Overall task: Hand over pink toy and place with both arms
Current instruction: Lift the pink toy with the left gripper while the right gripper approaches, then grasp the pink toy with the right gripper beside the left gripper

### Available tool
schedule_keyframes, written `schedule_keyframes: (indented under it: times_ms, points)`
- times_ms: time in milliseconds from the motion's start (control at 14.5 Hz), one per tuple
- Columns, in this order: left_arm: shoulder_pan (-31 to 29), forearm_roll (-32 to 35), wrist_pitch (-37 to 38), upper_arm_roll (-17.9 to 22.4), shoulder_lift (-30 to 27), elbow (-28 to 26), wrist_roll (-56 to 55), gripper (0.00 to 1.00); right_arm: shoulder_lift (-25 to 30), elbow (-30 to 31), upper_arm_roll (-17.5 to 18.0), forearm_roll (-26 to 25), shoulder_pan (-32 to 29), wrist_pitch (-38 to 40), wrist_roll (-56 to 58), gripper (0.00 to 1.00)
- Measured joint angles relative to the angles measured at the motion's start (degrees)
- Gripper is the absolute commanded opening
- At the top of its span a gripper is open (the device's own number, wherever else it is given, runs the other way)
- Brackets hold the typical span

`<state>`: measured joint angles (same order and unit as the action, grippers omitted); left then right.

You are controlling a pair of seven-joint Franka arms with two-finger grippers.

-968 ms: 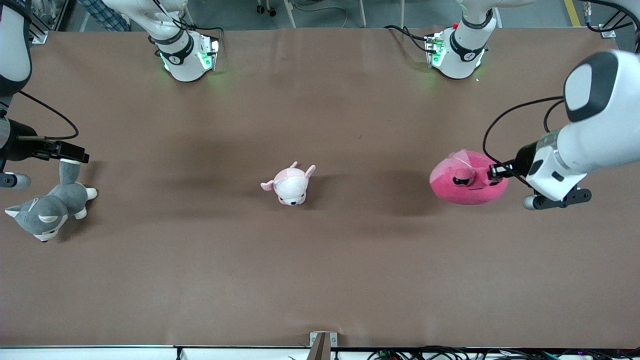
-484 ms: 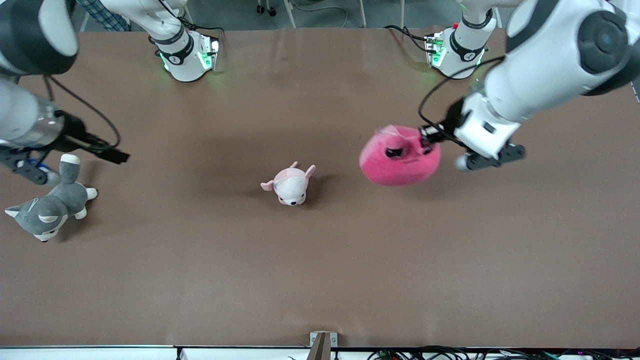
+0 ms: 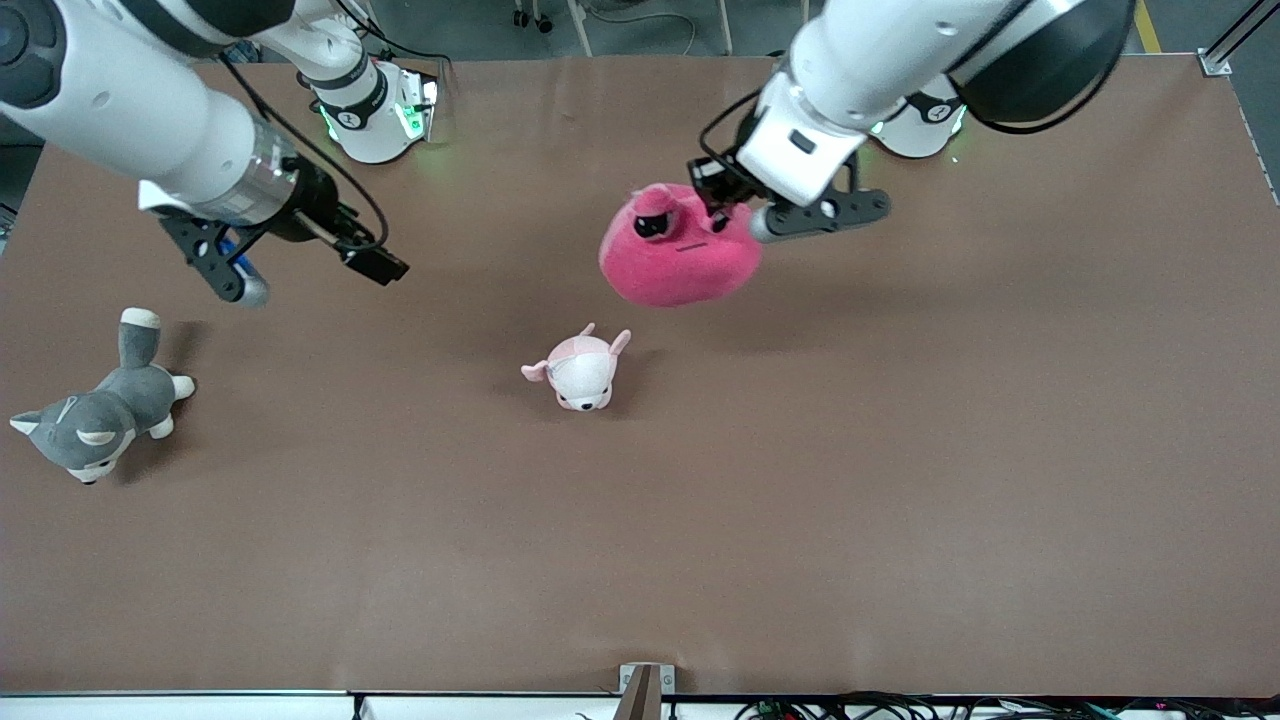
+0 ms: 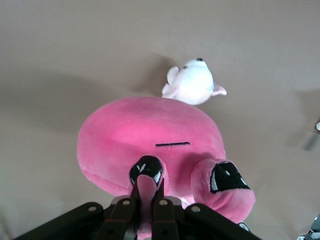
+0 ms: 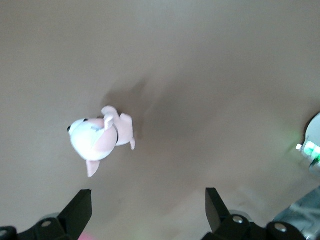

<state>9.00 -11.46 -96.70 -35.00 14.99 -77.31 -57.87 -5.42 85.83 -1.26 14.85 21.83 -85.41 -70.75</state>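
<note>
The pink toy, a hot-pink rounded plush with dark eyes, hangs in the air over the middle of the table. My left gripper is shut on one of its top flaps; in the left wrist view the fingers pinch the flap and the pink toy hangs below them. My right gripper is open and empty, up in the air over the table toward the right arm's end. In the right wrist view its wide-apart fingers frame the small pink-and-white animal plush on the table.
A small pale pink-and-white animal plush lies on the brown table near the middle, under the pink toy; it also shows in both wrist views. A grey-and-white plush lies at the right arm's end.
My left gripper lifted the pink toy off the table and carried it from the left arm's end over the middle. My right gripper moved from beside the grey plush toward the middle.
</note>
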Motion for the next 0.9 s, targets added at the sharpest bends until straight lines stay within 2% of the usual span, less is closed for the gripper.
schedule_keyframes:
  times_ms: [346,899]
  points:
    - [2.8,0.0,-1.0,0.0,1.7,0.1,-2.1,0.01,1.2,-0.1,0.0,1.0,7.5,-0.4,-16.3,1.00]
    - [2.8,0.0,-1.0,0.0,1.7,0.3,-2.1,0.01,0.9,0.0,0.0,1.0,15.5,-10.6,-32.5,1.00]
